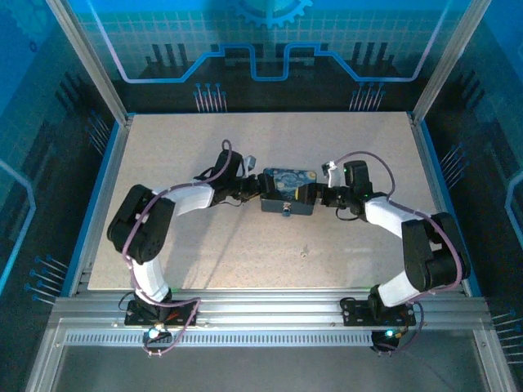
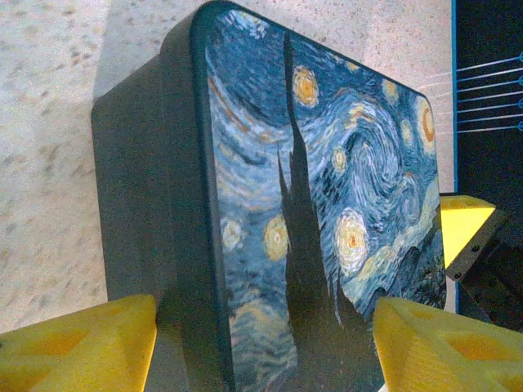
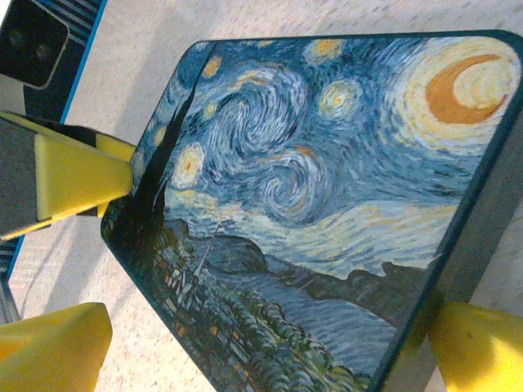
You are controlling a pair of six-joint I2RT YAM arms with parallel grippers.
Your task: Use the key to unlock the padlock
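Chunky yellow plastic fingers point(image 2: 78, 347) of the left end effector point(image 2: 263, 314) straddle the 9 o'clock end of the glossy, swirl-painted rectangular tin box point(image 1: 288, 181); can't tell if they're squeezing. Tiny silvery padlock point(image 1: 286, 213) sits at its 6 o'clock wall. Key point(image 1: 304, 251) is a grey speck on the speckled surface point(image 1: 204, 261), 5 o'clock, well apart. Right end effector point(image 3: 270, 335) gapes wide around the 3 o'clock end.

- You see a tin box point(image 1: 288, 192) with blue-and-yellow swirls painted on its lid, which faces up.
- Under the tin box lies a speckled beige table point(image 1: 204, 253).
- Well to its near side runs an aluminium rail point(image 1: 270, 314).
- Beyond it stands a blue patterned wall point(image 1: 270, 41).
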